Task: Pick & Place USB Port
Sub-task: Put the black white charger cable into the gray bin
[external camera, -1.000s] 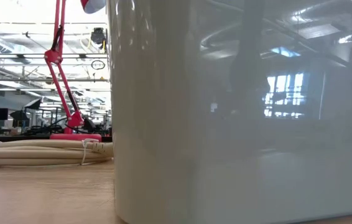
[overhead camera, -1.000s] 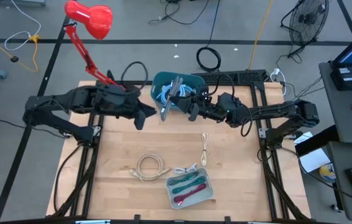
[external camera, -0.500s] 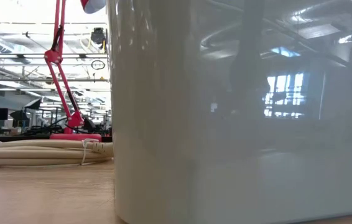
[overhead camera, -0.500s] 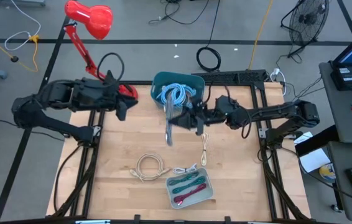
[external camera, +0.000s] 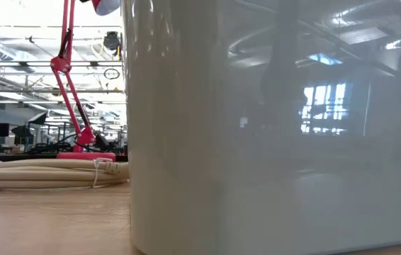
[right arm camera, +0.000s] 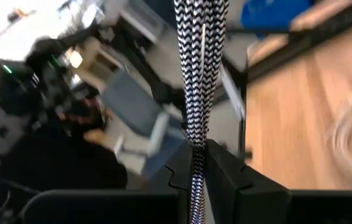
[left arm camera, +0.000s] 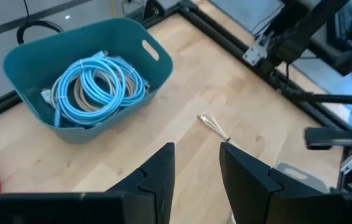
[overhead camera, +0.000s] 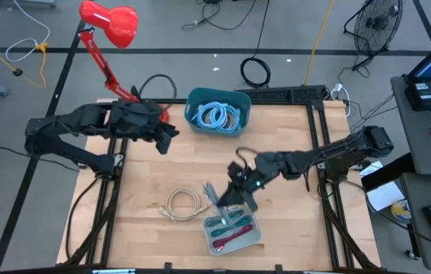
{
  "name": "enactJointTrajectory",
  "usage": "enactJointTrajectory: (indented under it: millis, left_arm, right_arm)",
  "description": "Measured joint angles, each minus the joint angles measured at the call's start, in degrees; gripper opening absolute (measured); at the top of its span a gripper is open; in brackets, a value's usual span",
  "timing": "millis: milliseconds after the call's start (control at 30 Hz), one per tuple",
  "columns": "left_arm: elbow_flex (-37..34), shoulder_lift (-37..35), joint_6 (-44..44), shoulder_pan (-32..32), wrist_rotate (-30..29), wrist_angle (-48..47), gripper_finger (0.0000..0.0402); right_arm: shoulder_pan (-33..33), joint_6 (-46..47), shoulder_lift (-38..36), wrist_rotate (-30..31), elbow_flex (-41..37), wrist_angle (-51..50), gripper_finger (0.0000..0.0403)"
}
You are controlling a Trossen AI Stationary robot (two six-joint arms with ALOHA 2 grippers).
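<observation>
1. One black-and-white braided cable [right arm camera: 199,68] is pinched between the fingers of the right end effector [overhead camera: 234,195], which hangs over the near part of the counter [overhead camera: 147,179], just at the far edge of the grey tray [overhead camera: 255,239].
2. The tray already holds two green cables [overhead camera: 227,222] and a red cable [overhead camera: 229,238]; the placing of the braided cable into it is judged to be the step in hand.
3. The cable's loose lengths are seen trailing from the grip in the high view, so the whole bundle should be brought over the tray's middle before release; otherwise an end may be left draped over the rim.
4. The descent is best kept low and slow, so that the cable is laid beside the three coloured ones and not dropped on the beige coiled cable [overhead camera: 184,204] lying just beside the tray.
5. The fingers should be opened only once the bundle rests inside the walls.
6. The left end effector [left arm camera: 194,165] is held narrowly open and empty, waiting near the teal bin [overhead camera: 194,116] with its blue coiled cables [overhead camera: 217,116] at the far side of the counter, well clear of the work.
</observation>
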Motion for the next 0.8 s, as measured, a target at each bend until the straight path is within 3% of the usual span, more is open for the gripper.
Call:
enactJointTrajectory:
  millis: [433,800]
  left_arm:
    - [0.0,4.7,-6.3,-4.5,-0.3,3.4,0.0131]
    - [0.0,5.4,-14.9,-13.9,-9.3,8.1,0.0131]
  right_arm:
    - [7.9,-5.3,0.0,7.7,0.0,-25.1,0.0018]
    - [8.4,-11.6,0.0,8.3,0.0,-32.2,0.0018]
